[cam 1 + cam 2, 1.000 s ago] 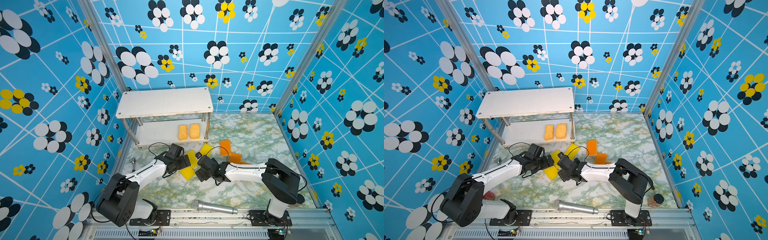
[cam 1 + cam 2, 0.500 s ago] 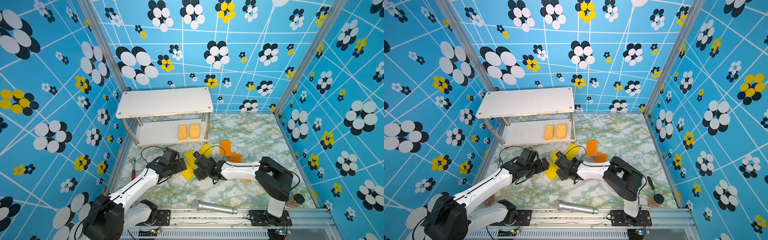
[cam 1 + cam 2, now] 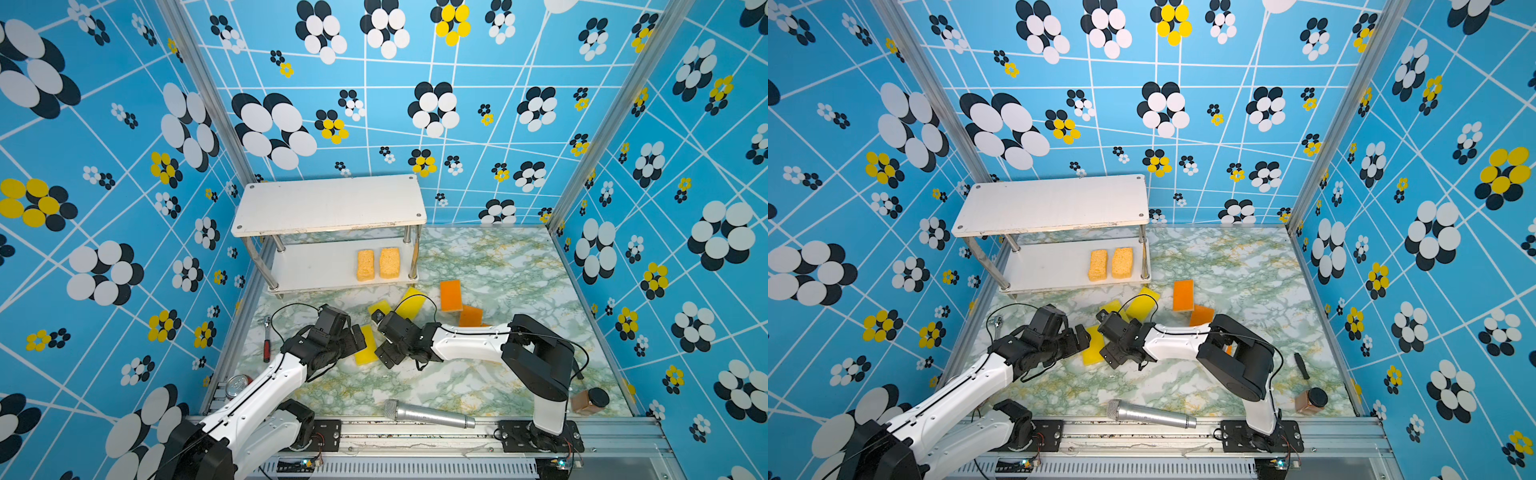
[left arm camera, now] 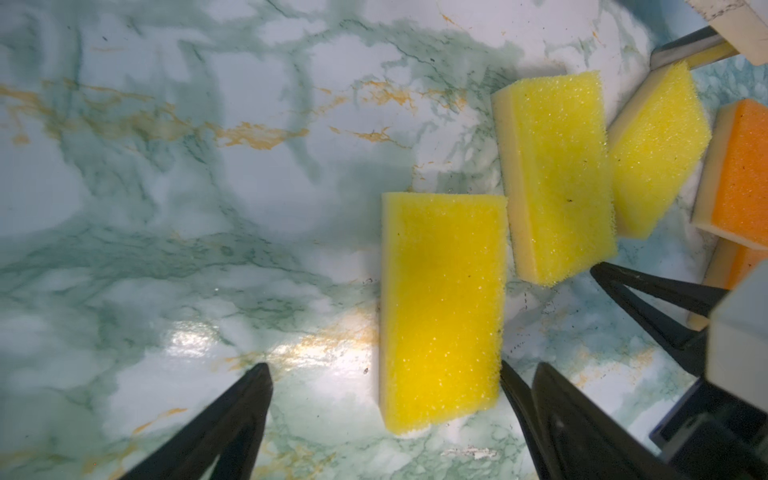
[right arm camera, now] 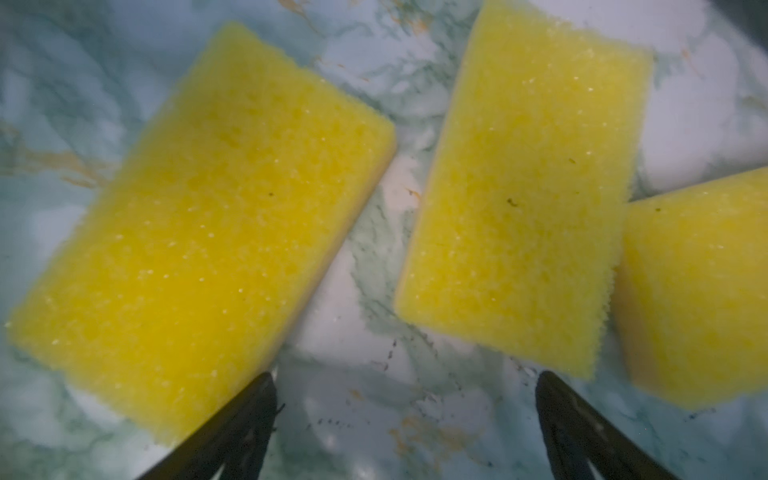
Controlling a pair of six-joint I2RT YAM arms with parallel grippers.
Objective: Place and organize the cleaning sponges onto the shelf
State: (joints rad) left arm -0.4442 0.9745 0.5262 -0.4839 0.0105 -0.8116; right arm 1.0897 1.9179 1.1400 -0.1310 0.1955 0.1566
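1. Leftmost, the shelf (image 3: 328, 205) is standing by the back wall. On the right end of its lower board, the left tan sponge (image 3: 365, 264) and the right tan sponge (image 3: 389, 262) are lying side by side, just apart.
2. In front of the shelf, the left gripper (image 4: 401, 368) is hanging low over the marbled table (image 3: 478, 374). Its jaws are standing wide and are gripping nothing.
3. Between those jaws, the first yellow sponge (image 4: 442, 307) is lying flat on the table, in front of the shelf's right half. It is sitting much closer to one finger (image 4: 515, 386) than to the other. Whether that finger is touching it, I cannot tell.
4. Across that sponge, the right gripper (image 5: 405, 376) is facing the left one, also in front of the shelf. Its jaws are likewise spread wide, with only table showing between them. One fingertip is overlapping the first yellow sponge's edge in the right wrist view, and contact is unclear.
5. Nearer the shelf, just in front of its right front leg, the second yellow sponge (image 3: 379, 308) and the third yellow sponge (image 3: 413, 301) are lying on the table with their edges meeting.
6. Right of the shelf's right front leg, the far orange sponge (image 3: 451, 295) is lying flat. The near orange sponge (image 3: 471, 316) is lying just beside it, farther from the shelf and partly behind the right arm.
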